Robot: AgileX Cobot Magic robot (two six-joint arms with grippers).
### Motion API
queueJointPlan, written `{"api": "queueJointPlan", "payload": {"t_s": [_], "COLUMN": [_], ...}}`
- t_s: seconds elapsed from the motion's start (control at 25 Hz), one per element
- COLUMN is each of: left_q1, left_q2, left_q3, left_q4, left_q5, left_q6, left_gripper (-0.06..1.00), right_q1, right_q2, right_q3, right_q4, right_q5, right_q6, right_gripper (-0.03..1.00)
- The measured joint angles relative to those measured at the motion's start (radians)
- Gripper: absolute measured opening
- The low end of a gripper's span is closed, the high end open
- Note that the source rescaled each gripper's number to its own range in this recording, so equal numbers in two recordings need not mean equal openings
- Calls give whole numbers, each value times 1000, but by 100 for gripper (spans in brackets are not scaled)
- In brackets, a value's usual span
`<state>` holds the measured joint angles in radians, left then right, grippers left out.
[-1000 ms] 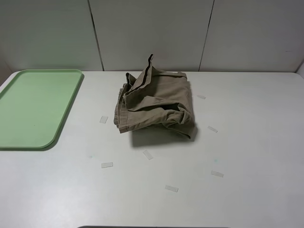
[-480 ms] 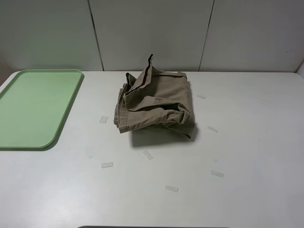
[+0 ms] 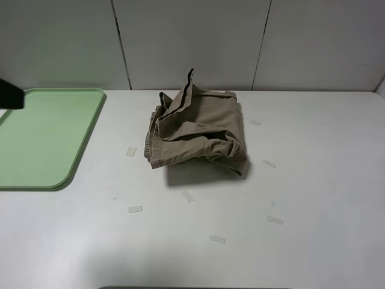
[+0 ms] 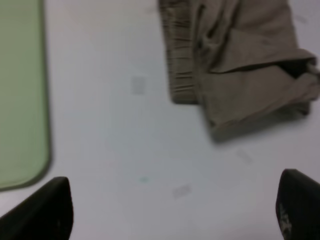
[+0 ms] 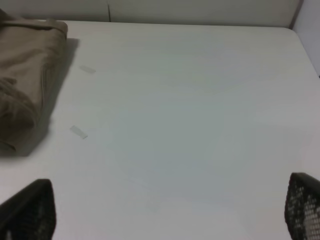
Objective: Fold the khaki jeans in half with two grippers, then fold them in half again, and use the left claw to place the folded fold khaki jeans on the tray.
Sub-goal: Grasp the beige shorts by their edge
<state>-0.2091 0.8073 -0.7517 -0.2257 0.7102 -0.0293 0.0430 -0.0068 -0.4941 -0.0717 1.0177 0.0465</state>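
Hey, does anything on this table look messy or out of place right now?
Yes. The jeans lie bunched in a lumpy heap on the table, one flap sticking up at the back, not spread flat for folding. Small clear strips are scattered around them. The tray looks undisturbed.

Under me is a white table. On it lie the jeans — a rumpled heap near the middle — and the green tray at the left edge, well apart. Small clear tape strips dot the bare top around the jeans.
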Motion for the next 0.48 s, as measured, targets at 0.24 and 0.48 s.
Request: {"api": "queueJointPlan", "payload": {"t_s": [0.24,0.48], "left_q1": [0,0], "left_q2": [170,295], "left_q3": [0,12], "left_q4": [-224,-392], "left_q5": [-229,-472], "left_q6": [134,230], "left_gripper": [80,80], "right_q1": [0,0], "right_q2": [0,0], "right_q3": [0,0], "right_q4": [0,0], "right_q5": [-1,-1], "right_q6": [0,0], "right_gripper": [100,100]}}
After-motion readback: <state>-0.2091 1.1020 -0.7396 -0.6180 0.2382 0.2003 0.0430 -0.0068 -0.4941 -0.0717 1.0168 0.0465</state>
